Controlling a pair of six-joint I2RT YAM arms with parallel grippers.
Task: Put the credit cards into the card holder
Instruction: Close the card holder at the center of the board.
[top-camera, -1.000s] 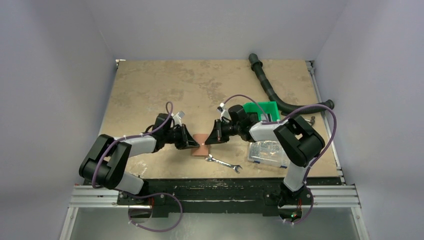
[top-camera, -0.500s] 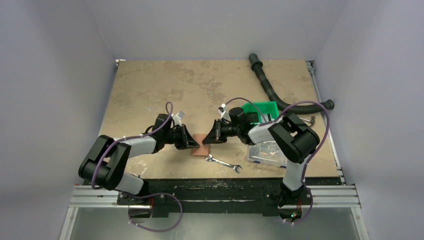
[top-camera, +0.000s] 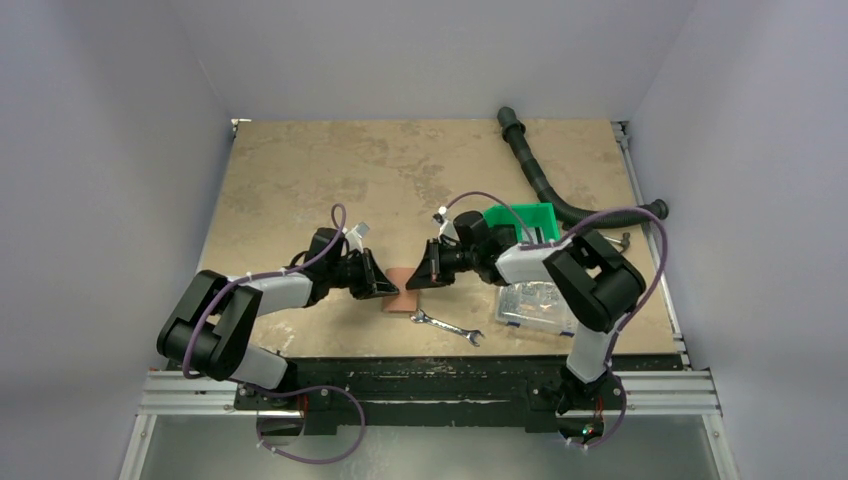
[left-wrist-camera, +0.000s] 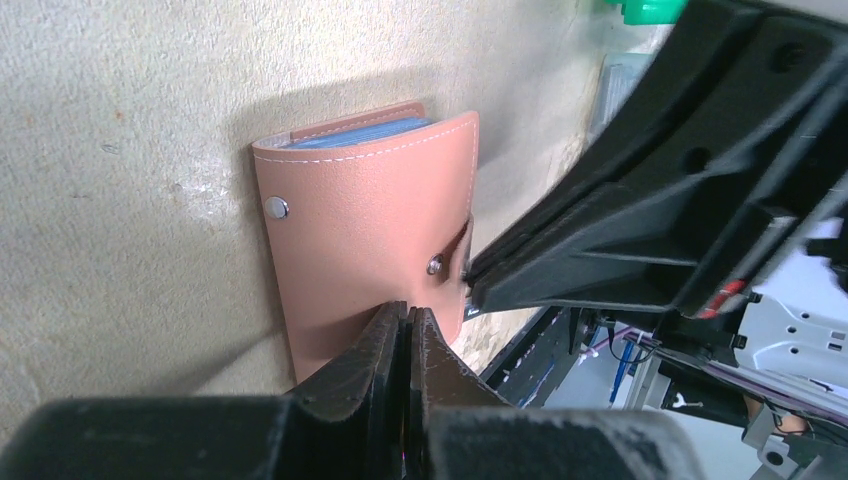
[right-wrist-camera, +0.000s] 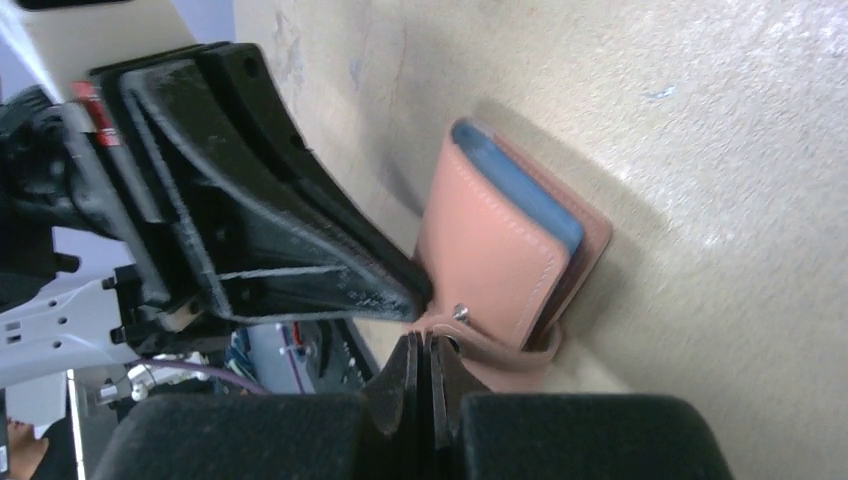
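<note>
The card holder (top-camera: 402, 297) lies folded shut on the table, a reddish-brown wallet (left-wrist-camera: 365, 230) with a snap strap. A blue credit card edge (left-wrist-camera: 365, 135) shows between its covers, and the same card edge (right-wrist-camera: 520, 185) shows in the right wrist view. My left gripper (left-wrist-camera: 407, 312) is shut, its tips resting on the wallet's cover from the left. My right gripper (right-wrist-camera: 425, 342) is shut too, its tips touching the strap by the snap on the wallet (right-wrist-camera: 495, 255). In the top view the left gripper (top-camera: 390, 288) and right gripper (top-camera: 411, 283) meet over the wallet.
A silver wrench (top-camera: 447, 327) lies just in front of the wallet. A clear plastic compartment box (top-camera: 535, 303) sits to the right, a green bin (top-camera: 520, 222) behind the right arm. A black corrugated hose (top-camera: 545, 185) runs along the back right.
The right arm has shifted slightly left, its tips closer onto the wallet. The left arm and the wallet stay put.
</note>
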